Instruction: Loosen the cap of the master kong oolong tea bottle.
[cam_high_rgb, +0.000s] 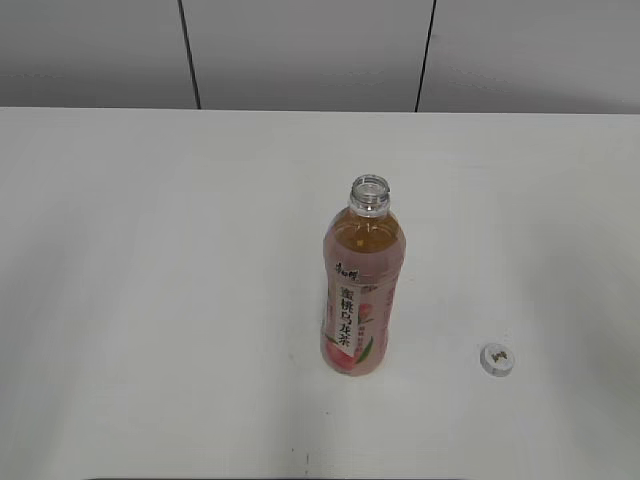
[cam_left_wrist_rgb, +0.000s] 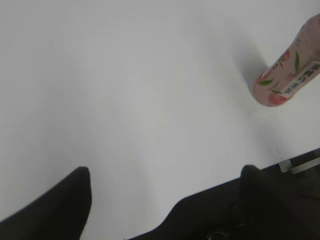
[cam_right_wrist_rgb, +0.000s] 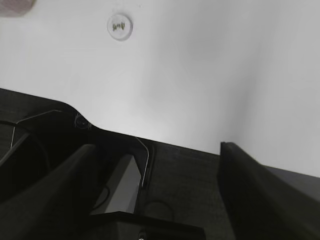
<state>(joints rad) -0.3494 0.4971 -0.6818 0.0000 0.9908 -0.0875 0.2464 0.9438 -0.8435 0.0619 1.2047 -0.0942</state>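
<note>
Master kong oolong tea bottle (cam_high_rgb: 362, 290) stands upright mid-table (cam_high_rgb: 150, 300), neck uncapped. Cap (cam_high_rgb: 497, 358) lies on the table to its right, well apart. Left gripper (cam_left_wrist_rgb: 165, 192) and right gripper (cam_right_wrist_rgb: 155, 160) both spread apart, holding nothing.

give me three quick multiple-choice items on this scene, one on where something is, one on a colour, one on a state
1. Where is the cap?
A. on the bottle
B. on the table, right of the bottle
C. in a gripper

2. What colour is the bottle label?
A. pink
B. blue
C. green

3. How is the bottle's mouth?
A. capped
B. open
C. covered by a gripper

Answers: 1 B, the cap lies alone on the table. 2 A, the wrap is pink with peaches. 3 B, the threaded neck is bare.
</note>
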